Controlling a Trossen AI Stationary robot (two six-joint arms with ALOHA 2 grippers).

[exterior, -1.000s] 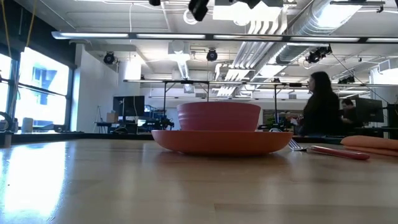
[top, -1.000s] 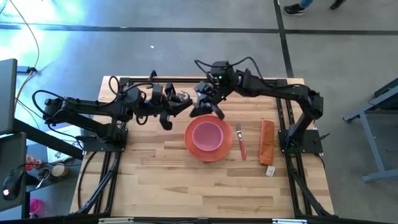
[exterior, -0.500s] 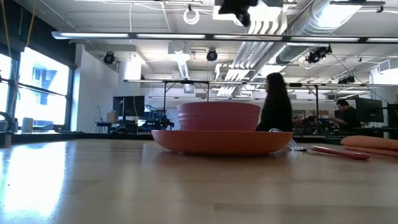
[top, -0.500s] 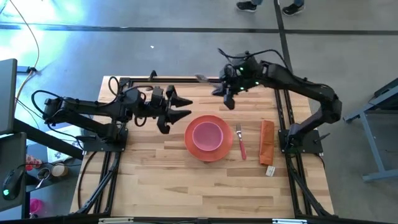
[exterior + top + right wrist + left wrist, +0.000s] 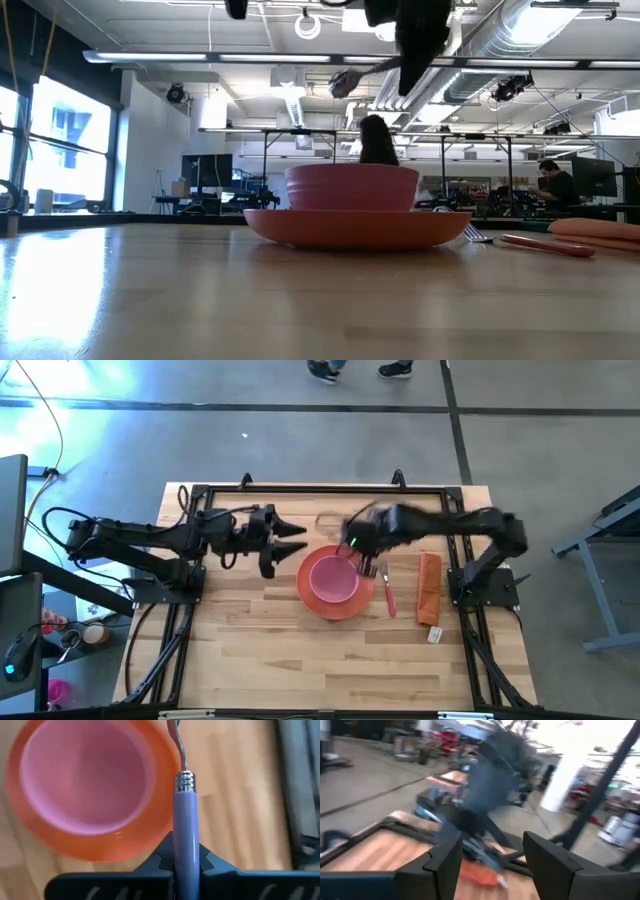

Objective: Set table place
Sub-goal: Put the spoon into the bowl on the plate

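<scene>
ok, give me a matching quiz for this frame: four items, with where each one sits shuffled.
Items:
1. pink bowl
2. spoon
3. fork
4. orange cloth

Places:
A. clamped in the right gripper, above the table
B. on the table, between plate and cloth
C. on the orange plate
D. nearest the right arm's base

Pairs: 1-C, 2-A, 3-B, 4-D

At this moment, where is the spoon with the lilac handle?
The spoon is off the table, clamped in the right gripper. In the right wrist view it hangs above the edge of the orange plate, which holds the pink bowl.
</scene>
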